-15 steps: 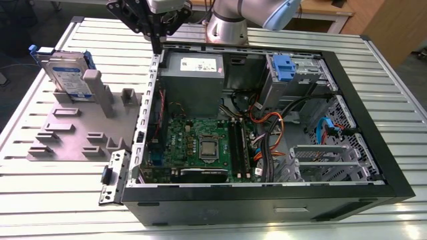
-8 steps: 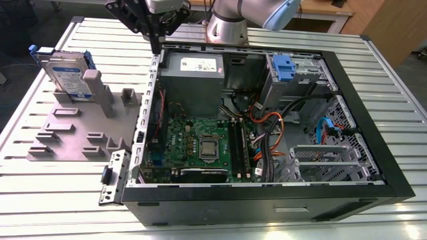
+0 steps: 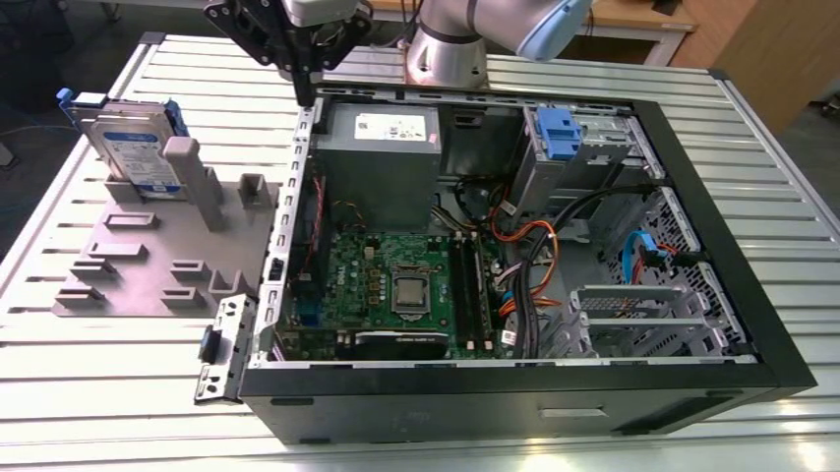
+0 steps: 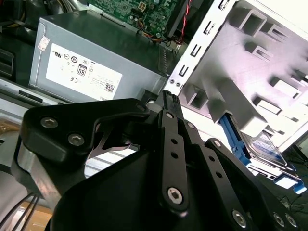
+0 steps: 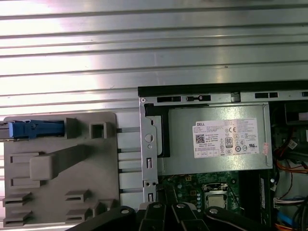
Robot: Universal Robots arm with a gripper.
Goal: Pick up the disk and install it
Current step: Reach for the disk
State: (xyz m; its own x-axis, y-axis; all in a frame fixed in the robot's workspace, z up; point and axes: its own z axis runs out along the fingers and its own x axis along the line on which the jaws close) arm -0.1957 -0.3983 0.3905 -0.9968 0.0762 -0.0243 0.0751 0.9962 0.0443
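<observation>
Where the disk stands: the disk (image 3: 132,147) is on edge in the far slot of the grey holder (image 3: 171,265), on the worktop (image 3: 105,393) just outside the computer case (image 3: 525,393).
Gripper: the gripper (image 3: 305,93) is closed on nothing and hangs fingers-down over the far end of the case's left wall, beside the power supply (image 3: 381,147).
Bearing: the disk lies toward the exterior view's left of the gripper and lower, well apart from it.
Long axis: its blue-railed top edge runs along the worktop's slats, with the label face turned to the near side.
Holder: the other slots look empty.
Case: lid off; a blue clip (image 3: 558,133) sits in the far drive bay (image 3: 617,138).
</observation>
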